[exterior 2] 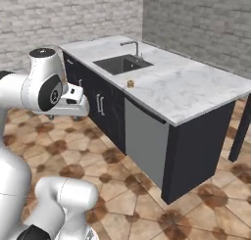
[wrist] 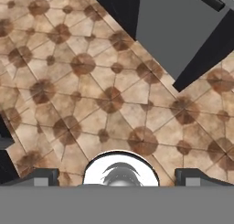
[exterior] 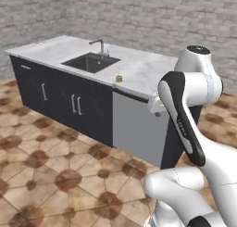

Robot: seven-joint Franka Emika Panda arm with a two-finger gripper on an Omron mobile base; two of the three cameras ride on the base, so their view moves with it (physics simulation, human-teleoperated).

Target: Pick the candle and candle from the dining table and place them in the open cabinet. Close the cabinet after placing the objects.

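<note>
One dining table [exterior: 143, 71], marble-topped, with one black sink [exterior: 90, 62], one metal tap [exterior: 99, 46] and one grey dishwasher front [exterior: 138, 129]. One small candle [exterior: 119, 78] on the top near the front edge; a second can't be made out. Four silver bar handles [exterior: 44, 91] on the dark fronts, one robot arm [exterior: 185, 124], one gripper [wrist: 118, 175] with two fingertips [wrist: 43, 177] set wide apart.

No legible text, label, brand, number or sign appears on any surface. The dark marking on the arm's black link is too small to read.
</note>
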